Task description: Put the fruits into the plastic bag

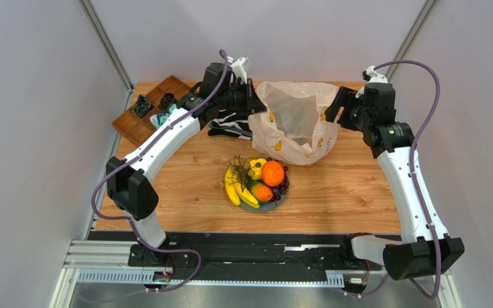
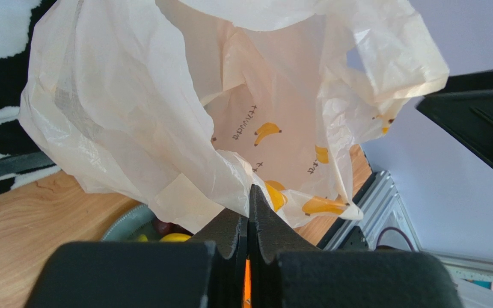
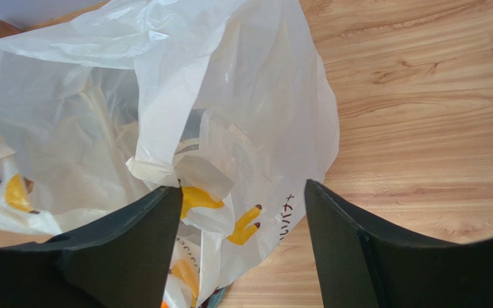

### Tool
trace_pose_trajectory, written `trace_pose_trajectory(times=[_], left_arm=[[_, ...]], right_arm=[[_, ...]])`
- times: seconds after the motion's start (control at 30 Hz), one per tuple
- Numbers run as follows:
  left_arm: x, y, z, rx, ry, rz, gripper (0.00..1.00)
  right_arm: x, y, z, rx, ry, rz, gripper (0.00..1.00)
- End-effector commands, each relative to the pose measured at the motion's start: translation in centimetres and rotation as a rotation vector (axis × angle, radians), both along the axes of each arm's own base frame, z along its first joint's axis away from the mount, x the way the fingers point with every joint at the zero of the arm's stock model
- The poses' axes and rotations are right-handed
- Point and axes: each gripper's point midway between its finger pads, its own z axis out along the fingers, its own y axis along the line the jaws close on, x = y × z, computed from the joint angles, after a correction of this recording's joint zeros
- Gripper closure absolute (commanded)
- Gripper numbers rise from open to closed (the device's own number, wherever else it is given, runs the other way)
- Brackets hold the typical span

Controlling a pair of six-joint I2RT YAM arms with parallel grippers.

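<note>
Plastic bag (image 1: 294, 125) at the far middle of the worktop (image 1: 352, 186), standing slumped between the two arms. The fruits (image 1: 260, 183) lie heaped on a grey plate (image 1: 275, 206) just in front of it, and none is in the bag yet. The left fingers (image 2: 230, 232) are clenched flat on a fold of the bag's left rim, with film bunched above the tips. The right fingers (image 3: 133, 239) stand spread, with a crumpled fold of the right rim lying between them but not pinched. The step in hand is judged to be opening the mouth for loading. To do it well, the right fingers should close on one layer of rim only, near the handle loop and not on the doubled inner fold. The two holds should then draw apart gently, the left one kept steady. The thin film would probably tear or slip under a sharp pull. The bag's mouth faces upward and leans slightly toward the near edge, its body sagging forward onto the wood. The long axis of the opening runs left to right, from one arm to the other. The bananas (image 1: 235, 191) lie along the plate's left side, long axis running far to near. A zebra-striped cloth (image 1: 231, 125) lies beside the bag's left flank, under the left arm.
</note>
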Motion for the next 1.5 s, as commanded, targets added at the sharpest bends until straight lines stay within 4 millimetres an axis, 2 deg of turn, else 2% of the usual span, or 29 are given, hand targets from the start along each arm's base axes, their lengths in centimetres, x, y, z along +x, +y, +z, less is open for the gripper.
trace_pose_trajectory(times=[0.0, 0.03, 0.13, 0.2, 0.23, 0.27, 0.3, 0.47, 0.5, 0.57, 0.6, 0.7, 0.93, 1.07, 1.33, 1.47], left_arm=[[0.2, -0.2, 1.6, -0.031, -0.031, -0.007, 1.0], [0.2, -0.2, 1.6, -0.031, -0.031, -0.008, 1.0], [0.2, -0.1, 1.3, -0.026, -0.023, -0.007, 1.0], [0.1, 0.1, 1.3, -0.021, -0.023, -0.007, 1.0], [0.1, 0.2, 1.4, -0.021, -0.026, -0.005, 1.0], [0.1, 0.2, 1.3, -0.019, -0.024, -0.005, 1.0], [0.1, 0.2, 1.1, -0.014, -0.026, -0.006, 1.0], [0.2, 0.9, 0.9, -0.001, -0.025, 0.002, 1.0], [0.2, 1.1, 0.7, 0.005, -0.023, 0.003, 1.0], [0.2, 1.3, 0.9, 0.005, -0.03, 0.008, 1.0], [0.2, 1.4, 0.7, 0.01, -0.027, 0.01, 1.0], [0.3, 1.7, 0.6, 0.007, -0.022, 0.02, 1.0], [0.5, 1.2, 1.1, -0.015, -0.014, 0.014, 1.0], [0.5, 1.2, 1.0, -0.015, -0.007, 0.012, 1.0], [0.6, 1.0, 0.7, -0.014, 0.001, 0.005, 1.0], [0.9, 1.3, 0.1, -0.007, 0.016, 0.01, 1.0]], right_arm=[[-3.8, 1.4, 4.5, 0.063, -0.125, 0.082, 0.2], [-5.0, 1.9, 5.7, 0.069, -0.17, 0.105, 0.19], [-6.9, 3.2, 6.7, 0.091, -0.21, 0.159, 0.19], [-7.6, 4.2, 6.3, 0.11, -0.202, 0.195, 0.19], [-8.1, 5.6, 6.1, 0.125, -0.194, 0.237, 0.2], [-8.5, 6.4, 5.6, 0.125, -0.185, 0.266, 0.2], [-9.1, 8.3, 5.3, 0.12, -0.184, 0.324, 0.21], [-10.2, 14.0, 3.1, 0.073, -0.126, 0.457, 0.21], [-10.3, 15.9, 2.3, 0.056, -0.105, 0.501, 0.21], [-10.4, 17.7, 1.5, 0.022, -0.089, 0.541, 0.22], [-10.6, 19.3, 0.8, 0.005, -0.066, 0.578, 0.21], [-10.5, 21.7, -1.1, -0.044, 0.005, 0.621, 0.22], [-11.2, 24.8, -5.6, -0.099, 0.132, 0.669, 0.24], [-11.9, 26.4, -6.9, -0.083, 0.18, 0.701, 0.25], [-12.1, 28.0, -11.0, -0.114, 0.292, 0.717, 0.25], [-12.2, 28.8, -13.1, -0.112, 0.333, 0.715, 0.29]])
